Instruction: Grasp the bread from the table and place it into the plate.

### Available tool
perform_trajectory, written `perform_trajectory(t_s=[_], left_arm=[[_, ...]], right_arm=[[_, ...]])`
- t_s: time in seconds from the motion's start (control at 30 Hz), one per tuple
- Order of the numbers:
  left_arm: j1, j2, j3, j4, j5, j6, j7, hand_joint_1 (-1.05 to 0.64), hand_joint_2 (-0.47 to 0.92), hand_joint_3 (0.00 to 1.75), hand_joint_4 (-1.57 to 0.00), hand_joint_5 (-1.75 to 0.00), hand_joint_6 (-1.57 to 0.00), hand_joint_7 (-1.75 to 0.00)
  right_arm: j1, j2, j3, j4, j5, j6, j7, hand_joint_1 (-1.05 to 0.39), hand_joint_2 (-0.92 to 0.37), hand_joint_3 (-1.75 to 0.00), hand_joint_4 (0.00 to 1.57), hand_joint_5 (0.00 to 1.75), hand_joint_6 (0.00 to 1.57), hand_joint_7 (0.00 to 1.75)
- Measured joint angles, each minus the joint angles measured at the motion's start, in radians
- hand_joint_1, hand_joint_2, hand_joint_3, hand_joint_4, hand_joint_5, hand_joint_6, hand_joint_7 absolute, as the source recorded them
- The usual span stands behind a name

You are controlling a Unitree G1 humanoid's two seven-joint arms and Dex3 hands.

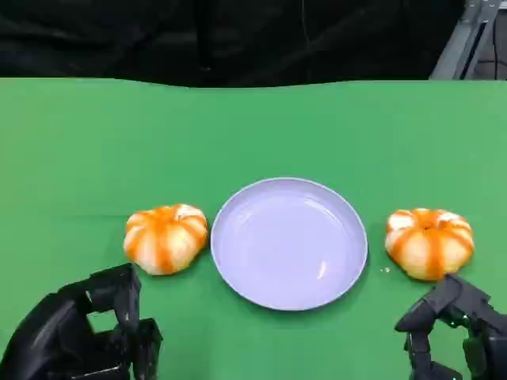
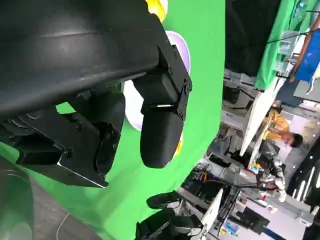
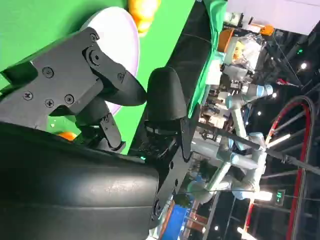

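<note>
Two round breads with orange and white stripes lie on the green table, one on each side of a lavender plate that holds nothing. The left bread lies just ahead of my left hand. The right bread lies just ahead of my right hand. Both hands hover low near the table's front edge, fingers nearly closed, holding nothing and touching neither bread. In the left wrist view my left hand partly hides the plate. The right wrist view shows my right hand with the plate beyond its fingers.
The green cloth covers the whole table, with a dark backdrop behind its far edge. A metal frame stands at the back right. In the wrist views, lab clutter and a person are beside the table.
</note>
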Motion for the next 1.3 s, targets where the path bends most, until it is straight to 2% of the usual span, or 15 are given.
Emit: perform_trajectory(t_s=[0.6, 0.7, 0.8, 0.87, 0.9, 0.93, 0.97, 1.07, 1.1, 1.13, 1.17, 1.2, 1.3], left_arm=[[0.0, -0.002, -0.001, 0.004, 0.006, -0.018, -0.004, 0.21, 0.55, 1.74, -1.03, -1.75, -0.84, -1.75], [0.0, -0.008, -0.001, 0.004, 0.013, -0.032, -0.003, 0.22, 0.52, 1.67, -0.93, -1.75, -0.77, -1.75], [0.008, -0.043, -0.003, 0.009, 0.075, -0.133, 0.006, 0.1, 0.45, 1.53, -0.65, -1.73, -0.56, -1.72], [0.016, -0.081, -0.008, 0.029, 0.137, -0.249, 0.016, -0.02, 0.46, 1.34, -0.47, -1.65, -0.48, -1.53], [0.017, -0.097, -0.012, 0.048, 0.177, -0.316, 0.018, -0.15, 0.51, 1.12, -0.38, -1.49, -0.45, -1.29], [0.018, -0.108, -0.018, 0.068, 0.221, -0.381, 0.02, -0.19, 0.53, 1.02, -0.36, -1.42, -0.46, -1.18], [0.018, -0.114, -0.025, 0.088, 0.265, -0.445, 0.025, -0.22, 0.55, 0.96, -0.34, -1.38, -0.47, -1.11], [0.017, -0.119, -0.031, 0.122, 0.318, -0.54, 0.025, -0.24, 0.56, 0.92, -0.33, -1.35, -0.48, -1.05], [0.017, -0.12, -0.033, 0.128, 0.323, -0.55, 0.025, -0.39, 0.75, 0.56, -0.24, -1.08, -0.39, -0.78], [0.016, -0.118, -0.038, 0.131, 0.369, -0.572, 0.036, -0.45, 0.83, 0.4, -0.24, -0.93, -0.4, -0.61], [0.015, -0.106, -0.043, 0.131, 0.442, -0.602, 0.054, -0.47, 0.88, 0.32, -0.23, -0.85, -0.41, -0.52], [0.013, -0.089, -0.048, 0.131, 0.511, -0.634, 0.07, -0.57, 0.9, 0.25, -0.17, -0.75, -0.37, -0.4], [-0.029, -0.025, -0.07, 0.131, 0.737, -0.691, 0.129, -0.62, 0.92, 0.2, -0.12, -0.68, -0.37, -0.29]], right_arm=[[0.0, 0.002, 0.0, -0.001, -0.001, 0.004, -0.001, -0.11, -0.5, -1.24, 0.84, 1.75, 0.75, 1.51], [0.0, 0.003, 0.0, -0.001, -0.004, 0.004, -0.003, -0.11, -0.5, -1.24, 0.84, 1.75, 0.75, 1.52], [0.0, 0.002, 0.0, -0.001, -0.005, 0.003, -0.004, -0.12, -0.5, -1.23, 0.84, 1.75, 0.74, 1.52], [0.001, 0.002, 0.0, -0.001, -0.005, 0.003, -0.004, -0.12, -0.5, -1.23, 0.84, 1.75, 0.74, 1.52], [0.002, 0.002, 0.0, -0.002, -0.005, 0.003, -0.004, -0.12, -0.5, -1.22, 0.84, 1.75, 0.74, 1.52], [0.004, 0.002, 0.0, -0.004, -0.005, 0.003, -0.003, -0.12, -0.5, -1.22, 0.84, 1.75, 0.74, 1.52], [0.007, 0.002, 0.0, -0.008, -0.004, 0.003, -0.002, -0.12, -0.5, -1.22, 0.84, 1.75, 0.74, 1.52], [0.009, 0.002, 0.0, -0.016, -0.002, 0.004, -0.001, -0.12, -0.5, -1.21, 0.84, 1.75, 0.74, 1.52], [0.01, 0.002, 0.0, -0.017, -0.002, 0.004, -0.001, -0.12, -0.51, -1.22, 0.84, 1.75, 0.74, 1.52], [0.011, 0.002, 0.0, -0.018, 0.0, 0.004, 0.0, -0.12, -0.5, -1.22, 0.84, 1.75, 0.74, 1.52], [0.011, 0.001, 0.001, -0.019, 0.0, 0.004, 0.003, -0.12, -0.5, -1.22, 0.84, 1.75, 0.74, 1.52], [0.012, 0.001, 0.001, -0.021, 0.002, 0.005, 0.006, -0.12, -0.51, -1.23, 0.84, 1.75, 0.74, 1.52], [0.011, -0.001, 0.003, -0.022, 0.014, 0.005, 0.019, -0.12, -0.5, -1.24, 0.85, 1.75, 0.74, 1.51]])
